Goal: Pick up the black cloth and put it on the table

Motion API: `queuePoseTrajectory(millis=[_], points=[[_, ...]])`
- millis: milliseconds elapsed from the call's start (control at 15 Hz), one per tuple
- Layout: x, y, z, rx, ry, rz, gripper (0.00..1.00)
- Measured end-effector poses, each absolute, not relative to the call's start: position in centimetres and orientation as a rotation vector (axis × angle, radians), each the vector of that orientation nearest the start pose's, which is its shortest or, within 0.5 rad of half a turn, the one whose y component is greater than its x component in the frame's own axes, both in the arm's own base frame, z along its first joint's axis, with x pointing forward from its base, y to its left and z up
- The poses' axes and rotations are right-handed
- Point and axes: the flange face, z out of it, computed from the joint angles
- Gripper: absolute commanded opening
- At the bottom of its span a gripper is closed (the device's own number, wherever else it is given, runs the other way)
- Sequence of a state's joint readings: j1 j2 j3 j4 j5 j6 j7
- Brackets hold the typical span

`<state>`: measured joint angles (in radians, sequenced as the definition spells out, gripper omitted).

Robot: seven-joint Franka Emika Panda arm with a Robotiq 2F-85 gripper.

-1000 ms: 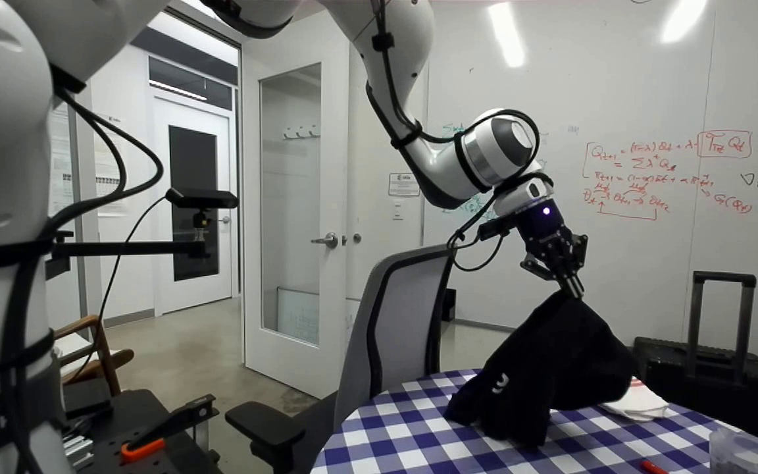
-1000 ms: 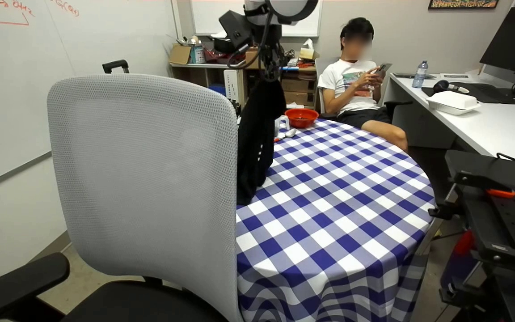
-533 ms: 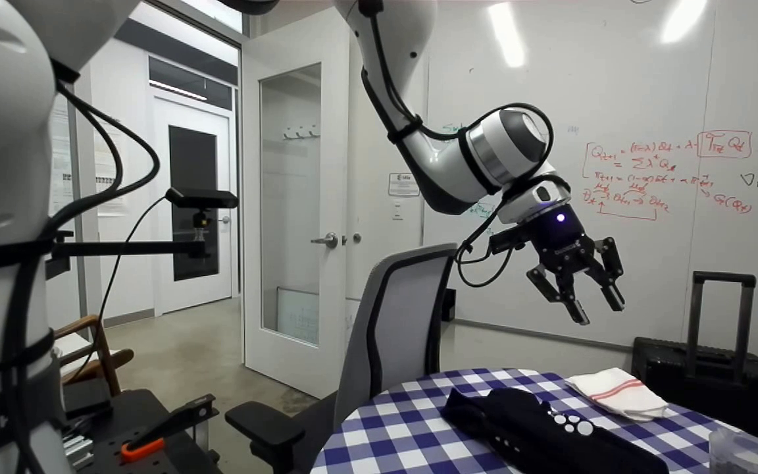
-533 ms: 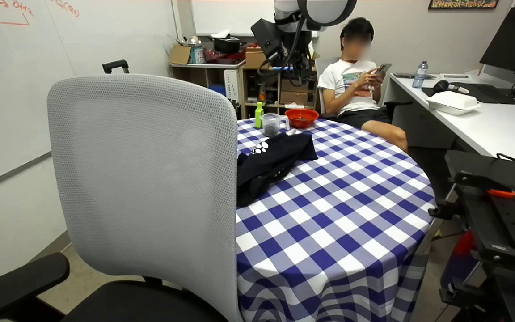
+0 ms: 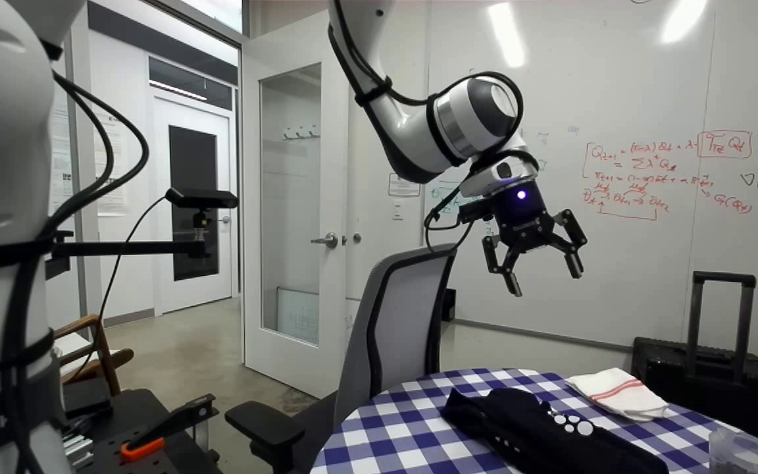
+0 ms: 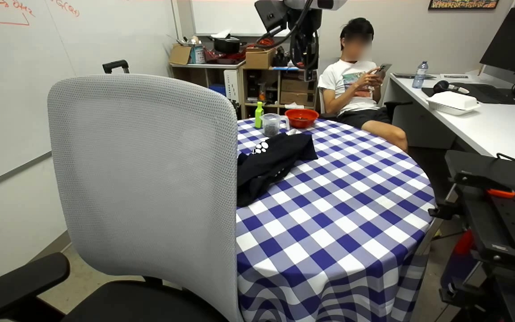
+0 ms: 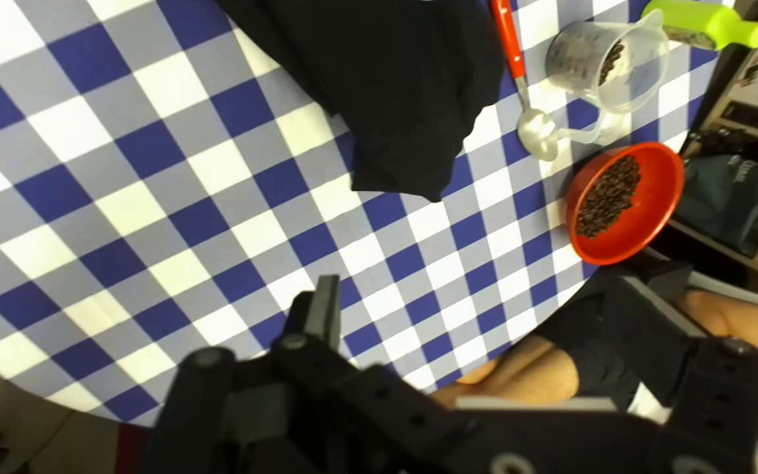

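Observation:
The black cloth (image 5: 543,431) lies spread on the table (image 5: 392,428) with its blue-and-white checked cover. White dots show on the fabric. In an exterior view the chair back hides part of the cloth (image 6: 280,154). From above, in the wrist view, one end of the cloth (image 7: 399,92) reaches down from the top edge over the checks. My gripper (image 5: 547,284) hangs well above the table, fingers spread wide, with nothing between them. It is clear of the cloth.
A grey office chair (image 6: 141,174) stands against the table. On the tabletop are a folded white towel (image 5: 619,394), a red bowl (image 7: 655,197) of beans, a measuring cup (image 7: 570,59), a spoon (image 7: 537,131) and a green bottle (image 6: 259,115). A person (image 6: 351,80) sits beyond it.
A second ago the gripper was shut on the cloth, holding it up. It has let go, and the cloth has dropped onto the table. The open gripper has since risen away.

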<state>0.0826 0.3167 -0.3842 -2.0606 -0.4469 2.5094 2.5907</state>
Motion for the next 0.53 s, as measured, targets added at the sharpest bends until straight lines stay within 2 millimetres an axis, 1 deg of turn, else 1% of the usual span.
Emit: queuePoseTrajectory(millis=[133, 333, 533], points=[[56.5, -16.5, 31.5, -0.833, 3.024, -0.584, 1.00], [53.9, -16.8, 33.0, -0.640, 3.091, -0.471, 1.00], [51.2, -17.0, 33.9, -0.466, 3.128, -0.294, 1.00]])
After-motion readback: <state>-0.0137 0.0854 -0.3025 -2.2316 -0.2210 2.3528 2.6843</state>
